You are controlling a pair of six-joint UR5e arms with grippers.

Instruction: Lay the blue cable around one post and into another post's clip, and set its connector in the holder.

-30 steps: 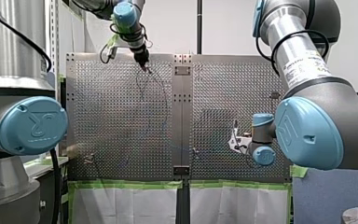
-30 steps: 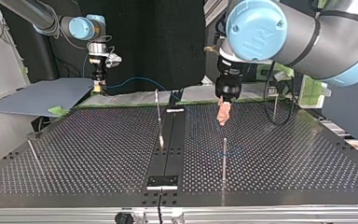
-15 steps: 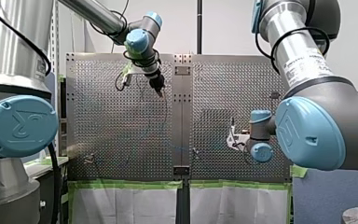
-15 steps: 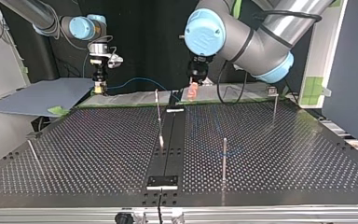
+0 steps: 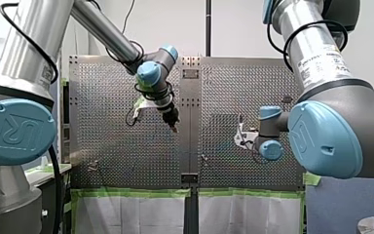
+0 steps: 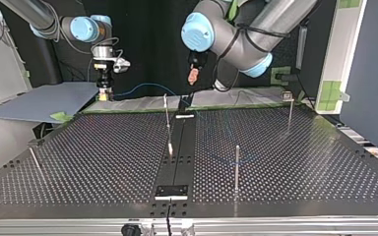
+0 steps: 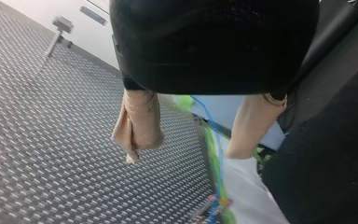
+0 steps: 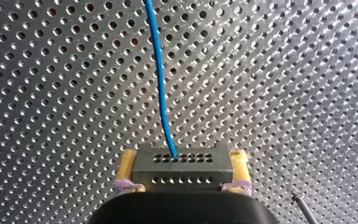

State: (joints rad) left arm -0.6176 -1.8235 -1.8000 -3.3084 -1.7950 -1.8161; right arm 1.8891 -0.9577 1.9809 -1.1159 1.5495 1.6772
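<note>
Looks mid-routing: clamping connector (image 8: 181, 162) in right gripper (image 8: 182, 171), left gripper (image 7: 184, 154) released, empty; next, probably regrab blue cable (image 8: 161, 84) ahead of connector.

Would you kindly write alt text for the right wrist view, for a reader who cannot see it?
My right gripper clamps a grey metal connector between its yellow pads. The blue cable runs from the connector straight ahead of the gripper, over the perforated board.
</note>
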